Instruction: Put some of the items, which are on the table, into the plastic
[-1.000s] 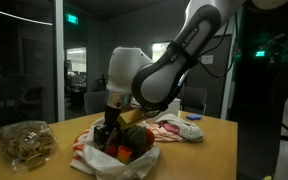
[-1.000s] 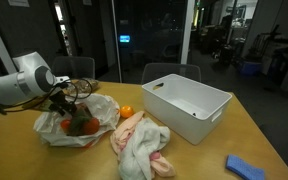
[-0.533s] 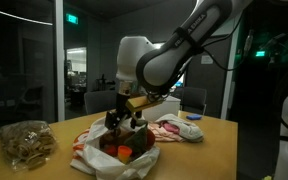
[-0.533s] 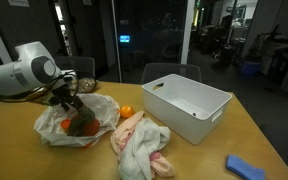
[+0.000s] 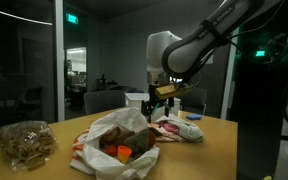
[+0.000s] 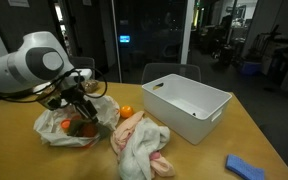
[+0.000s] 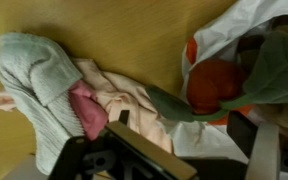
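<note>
Hovering just above the plastic bag (image 5: 96,133), gripper (image 5: 156,108) with jaws parted, nothing between them. Bag lies open on the table (image 6: 254,130), red and orange items inside. Orange (image 6: 126,111) sits between bag and cloth pile (image 6: 139,145); white bin (image 6: 189,100) nearby

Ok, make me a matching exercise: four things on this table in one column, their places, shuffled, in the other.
Things:
1. white bin
2. orange
3. blue pad
4. pile of clothes

Places:
a. alone near a corner of the table
b. between the plastic bag and the white bin
c. mid-table, nearer the camera than the orange
d. far side, in front of the chair

Pairs: 1-d, 2-b, 3-a, 4-c
</note>
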